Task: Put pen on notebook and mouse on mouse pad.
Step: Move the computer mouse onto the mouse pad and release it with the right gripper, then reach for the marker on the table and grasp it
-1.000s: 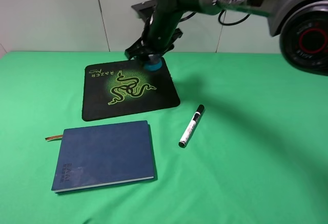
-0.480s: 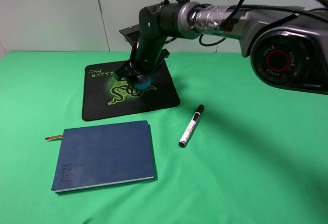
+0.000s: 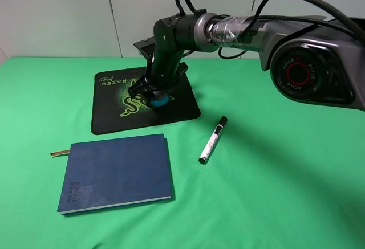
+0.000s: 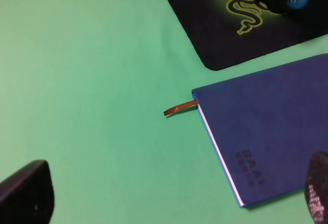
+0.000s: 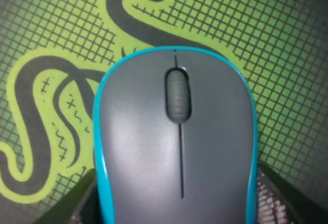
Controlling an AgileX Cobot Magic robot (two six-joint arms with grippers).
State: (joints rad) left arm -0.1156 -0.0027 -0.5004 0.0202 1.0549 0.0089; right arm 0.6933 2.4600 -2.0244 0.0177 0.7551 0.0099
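The grey, teal-sided mouse (image 3: 160, 98) (image 5: 177, 142) is over the middle of the black Razer mouse pad (image 3: 171, 111), on or just above the snake logo. My right gripper (image 3: 153, 93) is shut on the mouse, with dark fingers (image 5: 72, 208) on both its sides. The white pen (image 3: 213, 140) lies on the green cloth, right of the dark blue notebook (image 3: 117, 172) (image 4: 271, 126). My left gripper (image 4: 171, 196) is open and empty, hovering over cloth beside the notebook's ribbon corner.
Green cloth covers the table (image 3: 285, 175). The tan ribbon bookmark (image 4: 179, 108) sticks out of the notebook's left side. The right arm (image 3: 239, 24) reaches across from the right, above the pad's far edge. A pale wall stands behind the table.
The right gripper has carried the mouse from the pad's far edge toward its middle and lowered it. Pen and notebook have not moved.
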